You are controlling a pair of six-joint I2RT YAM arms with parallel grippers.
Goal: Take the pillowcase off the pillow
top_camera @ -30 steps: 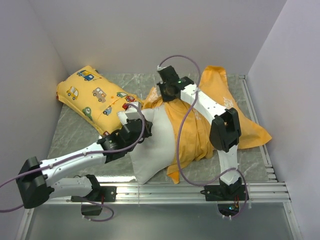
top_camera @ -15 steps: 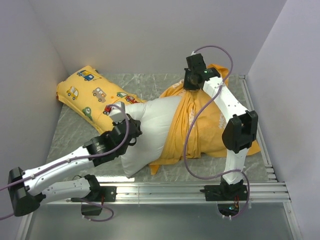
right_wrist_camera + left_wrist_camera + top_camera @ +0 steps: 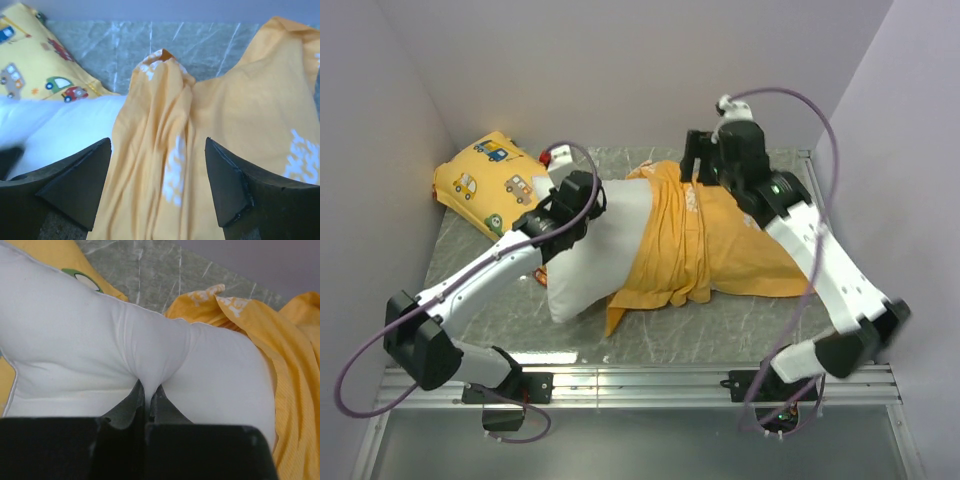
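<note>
The white pillow [image 3: 592, 255] lies across the mat, its left half bare. Its right half is still inside the bunched orange pillowcase [image 3: 710, 250]. My left gripper [image 3: 578, 203] is shut on a pinch of the pillow's white fabric [image 3: 100, 345], which puckers between the fingertips at the left gripper [image 3: 148, 388]. The pillowcase [image 3: 287, 355] shows at the right of that view. My right gripper [image 3: 703, 160] hovers open over the pillowcase's far edge. In the right wrist view the right gripper [image 3: 157, 142] has nothing between its fingers; the orange pillowcase [image 3: 235, 110] with white lettering lies below it, with the pillow [image 3: 60, 125] to the left.
A smaller yellow pillow with little cars [image 3: 485, 180] lies at the back left against the wall, partly under my left arm. A metal rail [image 3: 650, 380] runs along the near edge and another [image 3: 828, 215] along the right. Walls close in on three sides.
My right gripper has opened and let go of the pillowcase, moving back and to the right. My left arm has swung toward the back left, dragging the pillow further out of the case.
</note>
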